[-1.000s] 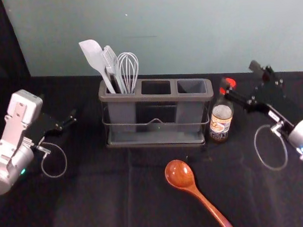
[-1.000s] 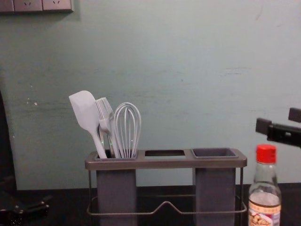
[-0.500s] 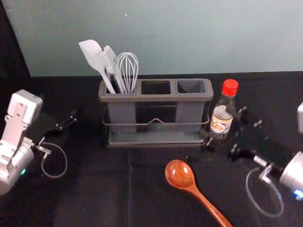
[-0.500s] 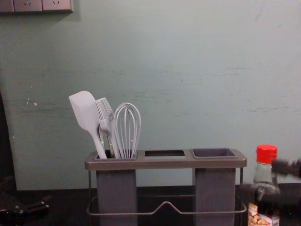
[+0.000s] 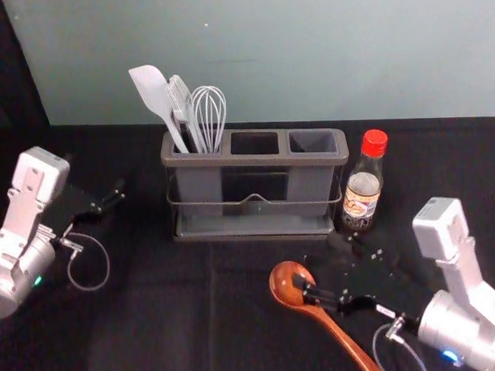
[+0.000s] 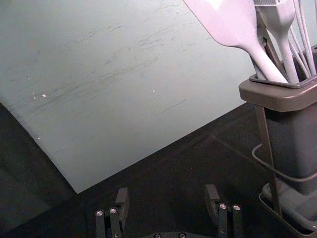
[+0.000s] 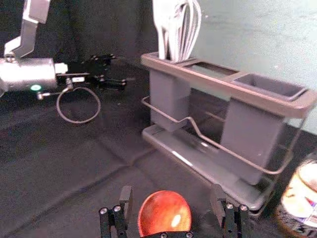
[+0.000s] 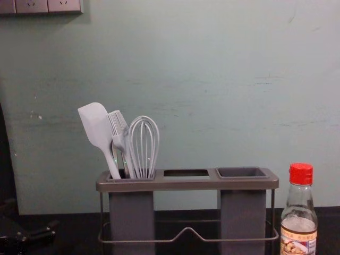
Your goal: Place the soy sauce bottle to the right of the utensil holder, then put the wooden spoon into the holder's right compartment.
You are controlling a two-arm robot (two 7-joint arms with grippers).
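While left hand (image 5: 94,174) idles at left, fingers apart, right hand (image 5: 318,260) spreads wide over one spoon (image 5: 282,284); one holder (image 5: 255,161), one bottle (image 5: 363,185).

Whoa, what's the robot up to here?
Its right gripper is open at the bowl end of the wooden spoon, probably about to grab it. The spoon lies in front of the utensil holder, whose right compartment is empty. The soy sauce bottle stands to the holder's right. The left gripper is parked, open, on the left.
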